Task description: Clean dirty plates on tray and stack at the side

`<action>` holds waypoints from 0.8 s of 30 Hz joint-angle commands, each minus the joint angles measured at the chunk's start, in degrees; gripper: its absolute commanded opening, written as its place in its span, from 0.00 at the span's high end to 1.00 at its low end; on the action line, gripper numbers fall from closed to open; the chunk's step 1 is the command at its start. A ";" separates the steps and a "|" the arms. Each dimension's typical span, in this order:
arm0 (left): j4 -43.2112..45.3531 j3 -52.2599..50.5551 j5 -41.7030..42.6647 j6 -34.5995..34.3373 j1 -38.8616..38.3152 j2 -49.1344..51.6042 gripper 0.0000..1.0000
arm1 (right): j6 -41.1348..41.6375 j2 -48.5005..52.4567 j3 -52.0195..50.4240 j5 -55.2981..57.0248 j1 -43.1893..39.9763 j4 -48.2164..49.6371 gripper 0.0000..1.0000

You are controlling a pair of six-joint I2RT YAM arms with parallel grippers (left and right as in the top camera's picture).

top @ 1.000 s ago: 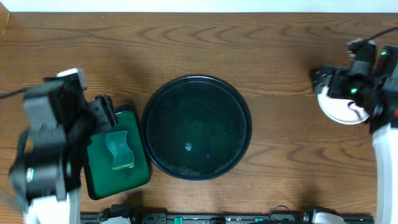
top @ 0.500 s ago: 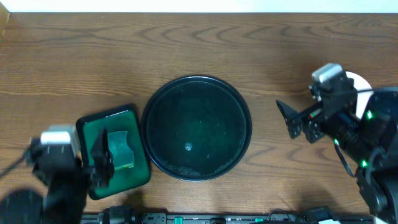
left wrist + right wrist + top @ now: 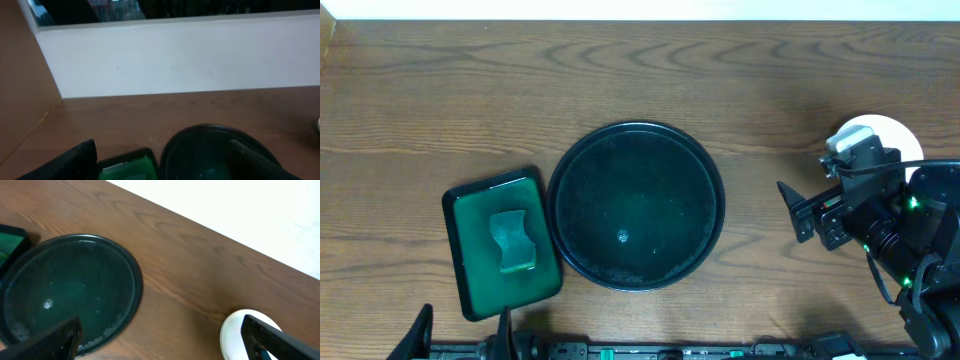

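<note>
The round black tray sits mid-table with no plate on it, only wet specks; it also shows in the left wrist view and the right wrist view. White plates lie at the right side, partly hidden by my right arm; how many are stacked I cannot tell. One white plate rim shows by my right finger. My right gripper is open and empty, between tray and plates. At the front left edge my left gripper stands open and empty.
A small rectangular dark-green tray lies left of the round tray, with a green sponge on it. A white wall rises behind the table, with a wooden side panel at the far left.
My left arm has pulled back from the green tray to the front edge, jaws wider, sponge left on it. My right arm came off the plates and swung toward the tray side.
</note>
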 commanded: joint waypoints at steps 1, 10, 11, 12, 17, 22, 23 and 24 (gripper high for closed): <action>-3.65 -0.50 0.68 0.42 -0.11 0.20 0.17 | -0.48 0.02 0.72 1.22 0.39 -0.55 0.01; -15.23 -0.81 0.70 0.42 -0.11 0.20 0.16 | -0.48 0.07 0.72 1.22 0.39 -5.90 0.01; -15.98 -0.81 0.55 0.44 -0.11 0.20 0.16 | -0.50 0.07 0.72 1.25 0.39 -6.27 0.01; -16.92 -0.81 0.22 0.39 -0.11 0.20 0.16 | -0.50 0.07 0.72 1.25 0.39 -6.69 0.01; -19.87 -0.81 0.31 -0.28 -0.11 0.20 0.16 | -0.50 0.07 0.72 1.25 0.39 -8.37 0.01; -20.15 -0.81 0.26 -2.64 -0.11 0.20 0.16 | -0.50 0.07 0.72 1.22 0.39 -9.22 0.01; -20.15 -0.81 0.26 -2.64 -0.11 0.20 0.16 | -0.50 0.07 0.72 1.25 0.39 -9.22 0.01; -20.15 -0.81 0.26 -2.62 -0.11 0.20 0.16 | -0.50 0.07 0.72 1.25 0.39 -9.22 0.01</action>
